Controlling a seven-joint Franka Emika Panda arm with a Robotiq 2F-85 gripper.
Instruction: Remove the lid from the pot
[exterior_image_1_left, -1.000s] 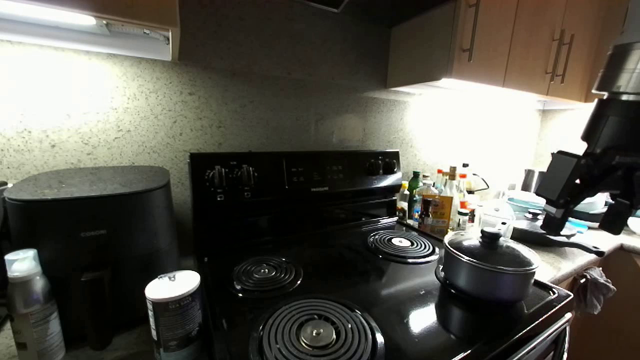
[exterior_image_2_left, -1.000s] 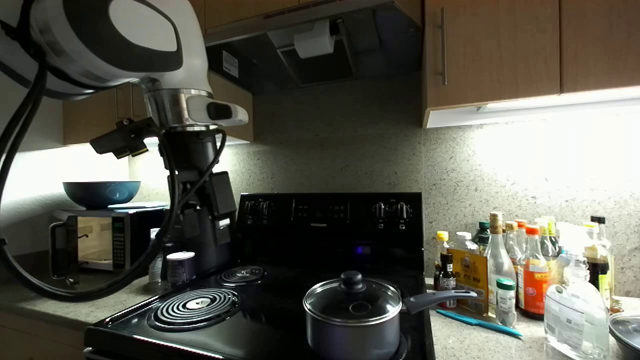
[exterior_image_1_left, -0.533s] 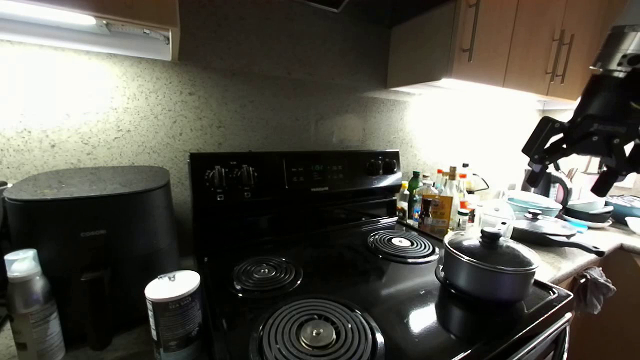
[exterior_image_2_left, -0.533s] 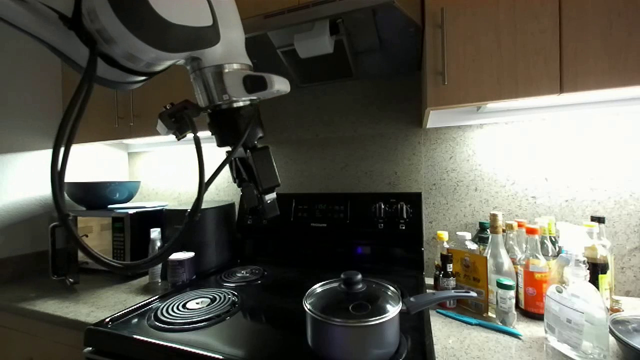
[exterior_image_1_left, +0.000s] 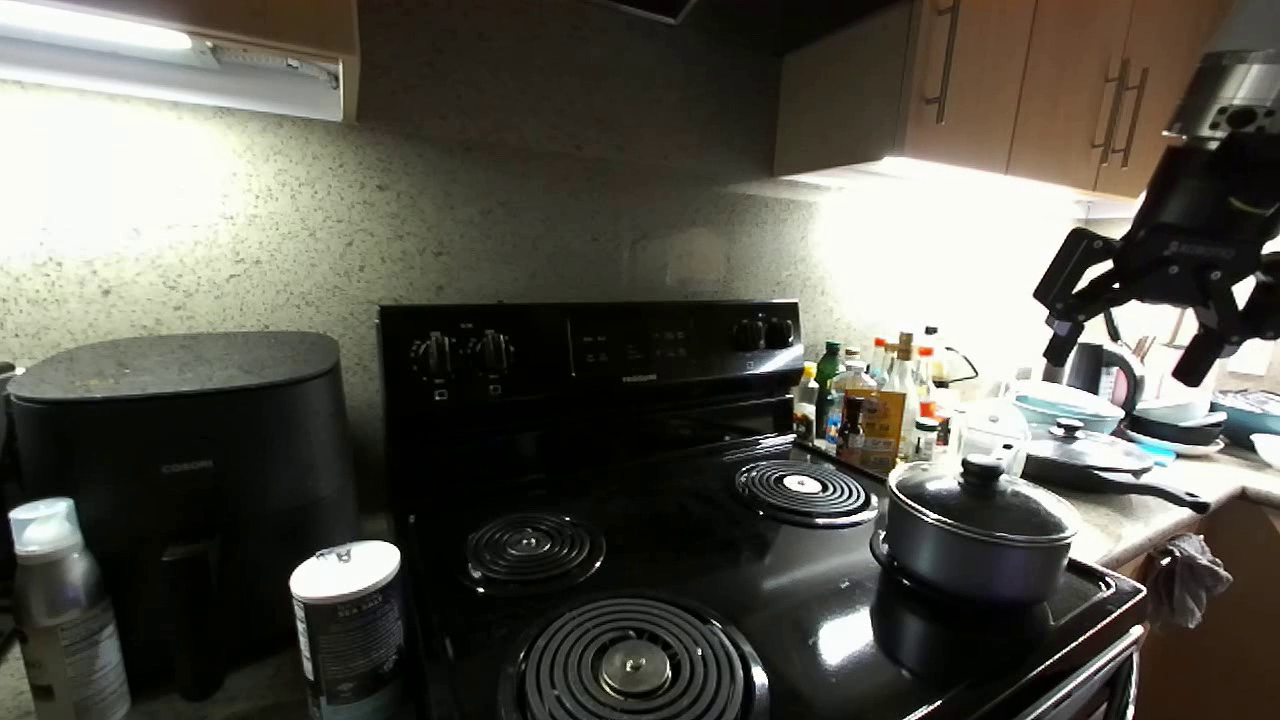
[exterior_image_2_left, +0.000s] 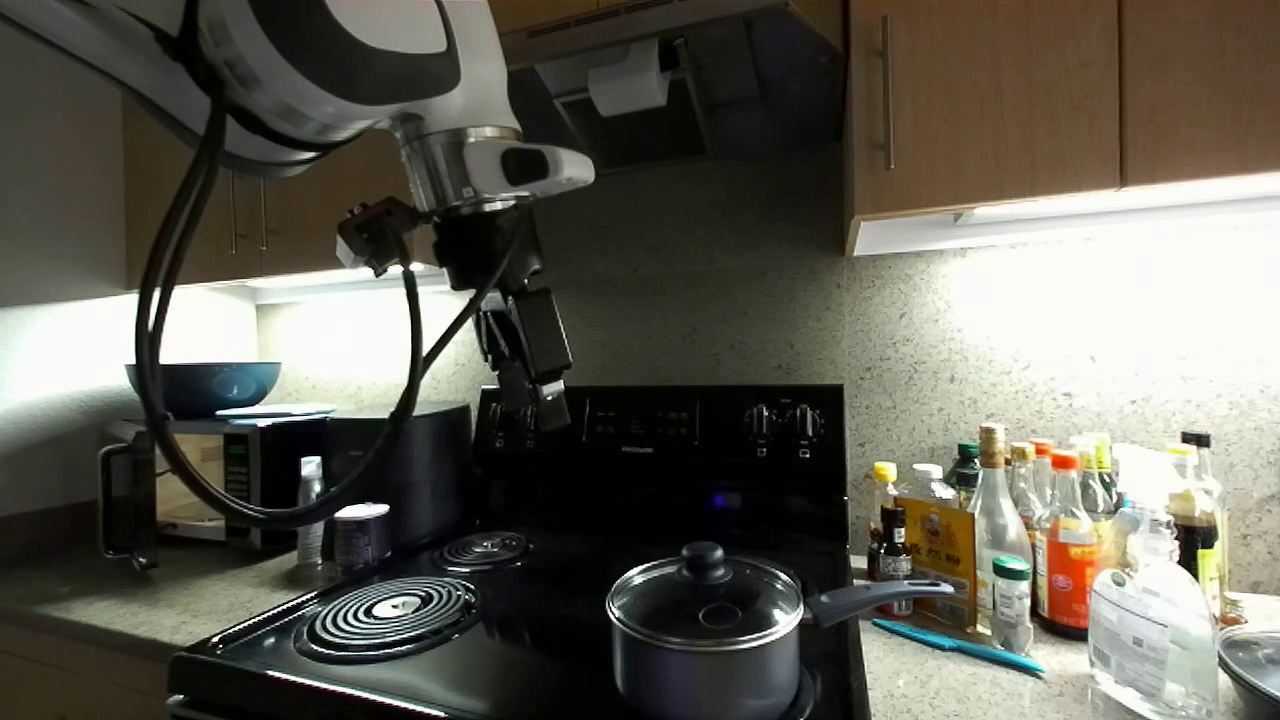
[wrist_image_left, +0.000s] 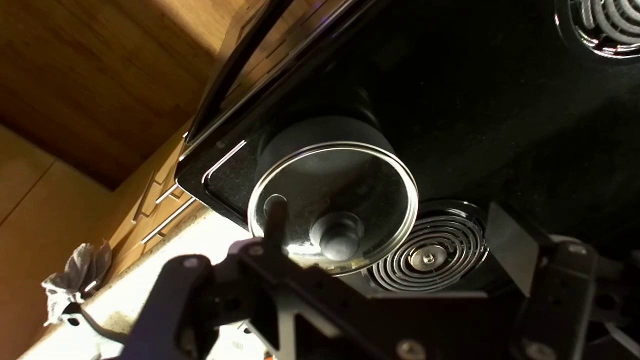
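Note:
The lid, clear glass with a metal rim and dark knob, lies on the pot in both exterior views (exterior_image_1_left: 1025, 508) (exterior_image_2_left: 650, 605) and fills the middle of the wrist view (wrist_image_left: 345, 180). The dark grey pot (exterior_image_1_left: 975, 565) stands on a burner near the stove's corner; it also shows in an exterior view (exterior_image_2_left: 705, 675) and in the wrist view (wrist_image_left: 325, 130). My gripper (exterior_image_1_left: 1127, 352) is open and empty, in the air above pot height and apart from the lid. It also shows in an exterior view (exterior_image_2_left: 535, 400) and the wrist view (wrist_image_left: 392, 230), where the knob lies between the fingers.
The pot's long grey handle (exterior_image_2_left: 880, 600) points towards several bottles (exterior_image_2_left: 1065, 570) on the counter. A covered pan (exterior_image_1_left: 1090, 460) is beside the stove. A black air fryer (exterior_image_1_left: 180, 500) and a salt canister (exterior_image_1_left: 350, 640) stand on the opposite side. A range hood (exterior_image_2_left: 640, 100) hangs above.
The arm has risen and moved towards the pot, rightwards in an exterior view, more slowly in the last half second. The gripper has tilted and stays open. Pot and lid have not moved.

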